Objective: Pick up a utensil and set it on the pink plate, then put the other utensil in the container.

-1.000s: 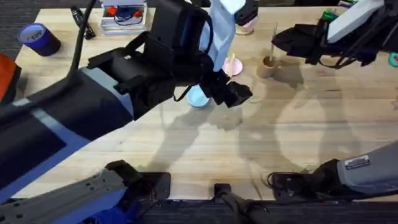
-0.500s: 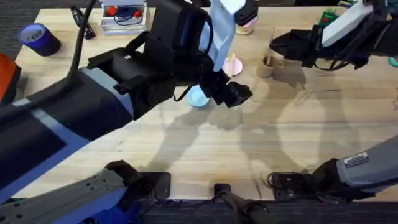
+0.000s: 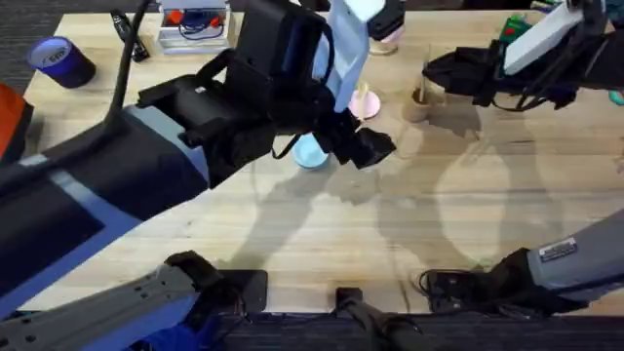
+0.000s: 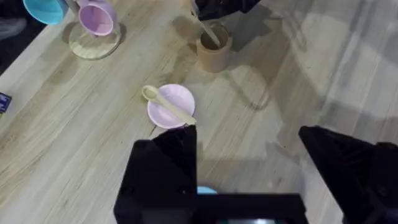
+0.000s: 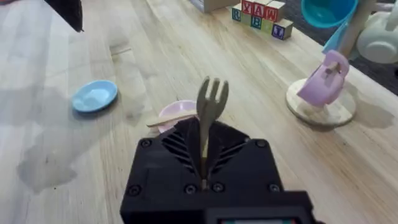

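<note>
The spoon-like utensil [image 4: 166, 103] lies across the pink plate [image 4: 177, 102], its round end over the rim; the pink plate [image 3: 366, 102] shows beside my left arm. My left gripper [image 4: 249, 165] hovers open and empty above the table near it, seen overhead as the left gripper [image 3: 369, 148]. To the right stands the tan container [image 3: 417, 105]. My right gripper [image 3: 431, 70] is shut on the wooden fork [image 5: 210, 109], directly over that cup. In the left wrist view the fork [image 4: 208, 34] slants down with its lower end inside the container [image 4: 214, 55].
A light-blue plate [image 3: 310, 152] lies left of the pink one. A pink mug on a round stand [image 5: 326, 78] and lettered blocks [image 5: 258, 12] sit at the back. A purple tape roll [image 3: 60, 60] is at the far left.
My right gripper has shifted left with the fork, bringing it over and into the container. The left arm has stayed put.
</note>
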`<action>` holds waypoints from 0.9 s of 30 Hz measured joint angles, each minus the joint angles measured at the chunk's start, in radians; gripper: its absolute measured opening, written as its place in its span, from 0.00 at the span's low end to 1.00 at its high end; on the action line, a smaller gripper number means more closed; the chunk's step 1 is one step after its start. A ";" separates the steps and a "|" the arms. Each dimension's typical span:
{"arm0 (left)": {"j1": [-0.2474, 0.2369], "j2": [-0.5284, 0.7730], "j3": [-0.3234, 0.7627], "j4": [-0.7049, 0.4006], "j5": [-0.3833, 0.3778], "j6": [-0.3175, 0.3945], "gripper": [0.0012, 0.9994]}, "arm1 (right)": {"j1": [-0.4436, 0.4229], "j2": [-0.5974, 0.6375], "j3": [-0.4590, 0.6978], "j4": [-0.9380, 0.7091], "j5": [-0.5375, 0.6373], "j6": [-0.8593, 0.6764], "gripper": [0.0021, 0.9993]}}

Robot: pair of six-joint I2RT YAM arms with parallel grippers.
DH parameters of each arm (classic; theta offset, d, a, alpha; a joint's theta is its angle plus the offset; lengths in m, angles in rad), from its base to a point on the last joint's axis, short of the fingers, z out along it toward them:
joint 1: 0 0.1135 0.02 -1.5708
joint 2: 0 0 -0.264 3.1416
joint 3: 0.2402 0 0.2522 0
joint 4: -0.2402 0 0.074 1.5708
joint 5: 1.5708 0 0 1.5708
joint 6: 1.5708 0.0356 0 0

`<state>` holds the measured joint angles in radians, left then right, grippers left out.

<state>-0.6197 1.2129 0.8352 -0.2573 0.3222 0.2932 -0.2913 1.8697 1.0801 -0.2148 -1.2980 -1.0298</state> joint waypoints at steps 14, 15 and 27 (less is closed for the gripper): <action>0.000 0.000 0.000 0.000 0.000 0.000 1.00 | -0.001 0.009 0.000 0.002 0.005 0.000 0.03; 0.000 0.000 0.000 0.000 0.000 0.000 1.00 | -0.001 0.009 0.000 0.002 0.009 0.000 0.03; 0.000 0.000 0.000 0.000 0.000 0.000 0.99 | -0.001 0.056 0.000 0.004 0.021 0.000 0.03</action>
<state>-0.6197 1.2129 0.8352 -0.2573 0.3218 0.2932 -0.2920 1.9255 1.0801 -0.2108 -1.2765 -1.0294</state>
